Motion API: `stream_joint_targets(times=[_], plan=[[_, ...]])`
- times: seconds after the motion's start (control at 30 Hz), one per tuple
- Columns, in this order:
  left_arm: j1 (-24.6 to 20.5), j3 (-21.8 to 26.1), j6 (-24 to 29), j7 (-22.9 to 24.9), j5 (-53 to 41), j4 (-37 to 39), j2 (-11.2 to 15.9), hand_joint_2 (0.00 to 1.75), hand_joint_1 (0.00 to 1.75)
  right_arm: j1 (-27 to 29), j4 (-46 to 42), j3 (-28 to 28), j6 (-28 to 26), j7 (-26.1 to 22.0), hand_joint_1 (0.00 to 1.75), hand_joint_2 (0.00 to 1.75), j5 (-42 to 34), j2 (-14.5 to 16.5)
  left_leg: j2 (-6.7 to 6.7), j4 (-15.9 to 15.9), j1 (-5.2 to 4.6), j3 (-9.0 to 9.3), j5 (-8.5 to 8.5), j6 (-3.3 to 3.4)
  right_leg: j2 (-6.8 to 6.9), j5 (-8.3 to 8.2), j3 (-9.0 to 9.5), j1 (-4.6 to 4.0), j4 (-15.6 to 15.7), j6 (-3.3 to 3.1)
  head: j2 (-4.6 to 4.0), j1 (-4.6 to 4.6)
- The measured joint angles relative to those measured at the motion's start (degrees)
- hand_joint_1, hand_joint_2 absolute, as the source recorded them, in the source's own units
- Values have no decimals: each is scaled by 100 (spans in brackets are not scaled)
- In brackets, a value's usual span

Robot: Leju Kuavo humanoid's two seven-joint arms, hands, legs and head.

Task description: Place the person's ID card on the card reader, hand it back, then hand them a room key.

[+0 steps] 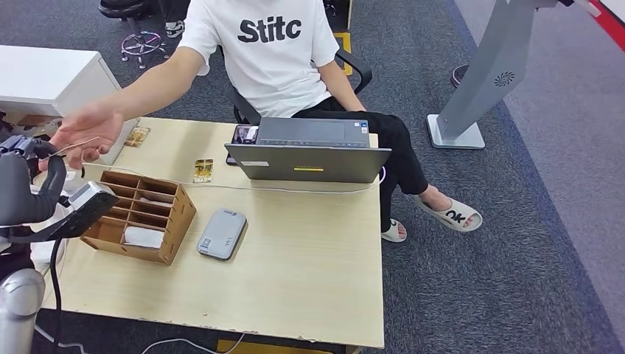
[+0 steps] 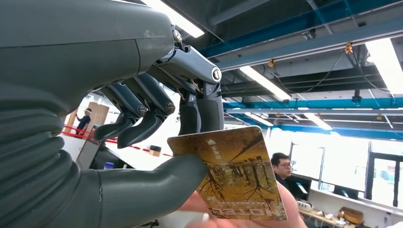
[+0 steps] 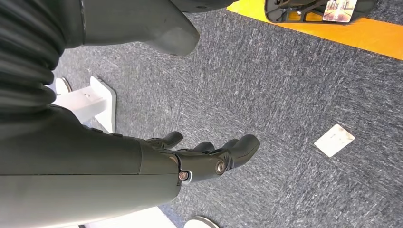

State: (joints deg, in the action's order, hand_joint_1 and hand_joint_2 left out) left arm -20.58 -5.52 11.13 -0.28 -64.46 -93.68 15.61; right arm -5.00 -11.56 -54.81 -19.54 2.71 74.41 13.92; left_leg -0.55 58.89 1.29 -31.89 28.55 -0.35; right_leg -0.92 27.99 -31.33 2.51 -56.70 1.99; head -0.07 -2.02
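At the far left of the head view, the left hand is raised beside the table, meeting the person's outstretched hand. The left wrist view shows it pinching one gold room key card between thumb and fingers, the other fingers curled above it; the person's fingers lie just under the card's free edge.

The risk, as a judgement, is in the handover. If the pinch lets go before the person has a firm hold, the card drops to the floor or table edge. If it holds too long, the card may bend or be tugged askew.

Moving right across the table: one cardboard organiser with a white item in a lower slot, two small cards lying flat, one near the back left corner and one behind the organiser, one grey card reader with nothing on it, and one laptop.

The right hand hangs over the carpet, fingers loosely apart, holding nothing.
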Motion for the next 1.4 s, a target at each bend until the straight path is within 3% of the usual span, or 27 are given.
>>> stream_joint_targets(times=[0.27,0.4,0.7,1.0,1.13,1.23,1.4], plan=[[-533,-10,-71,113,-445,436,-68,175,175,-10,0,10,0,15,0,175,54,0,-2,0,0,3,-1,-1,3,-1,0,0,1,0,0,2],[-568,-98,21,103,-576,486,-247,175,3,-11,0,10,1,15,0,175,41,0,-2,2,0,2,-3,1,2,-3,1,0,1,-2,0,1],[-396,-251,537,20,-438,463,-502,175,0,-17,0,10,-1,-1,0,175,-24,0,1,2,-1,0,0,-1,-1,-2,0,0,1,-2,0,2],[987,19,1615,-731,625,-309,-514,175,0,-8,0,5,-32,1,0,175,-171,0,9,-2,-1,-4,4,0,-8,2,1,1,0,0,0,2],[2092,667,2096,-1504,1430,-903,-592,175,0,16,0,-7,-86,21,0,175,-232,0,26,-3,-1,1,15,1,-23,8,-4,0,2,1,0,1],[2786,1264,2130,-2067,2083,-1183,-779,175,0,23,0,-15,-112,36,0,175,-249,0,24,-3,-1,-2,16,3,-19,13,-4,0,3,-1,0,-1],[3372,2683,1251,-2996,3464,-1310,-1389,175,0,34,0,-22,-132,69,0,175,-249,-2,22,-3,-1,-2,17,5,-13,14,-1,0,4,-2,0,-2]])
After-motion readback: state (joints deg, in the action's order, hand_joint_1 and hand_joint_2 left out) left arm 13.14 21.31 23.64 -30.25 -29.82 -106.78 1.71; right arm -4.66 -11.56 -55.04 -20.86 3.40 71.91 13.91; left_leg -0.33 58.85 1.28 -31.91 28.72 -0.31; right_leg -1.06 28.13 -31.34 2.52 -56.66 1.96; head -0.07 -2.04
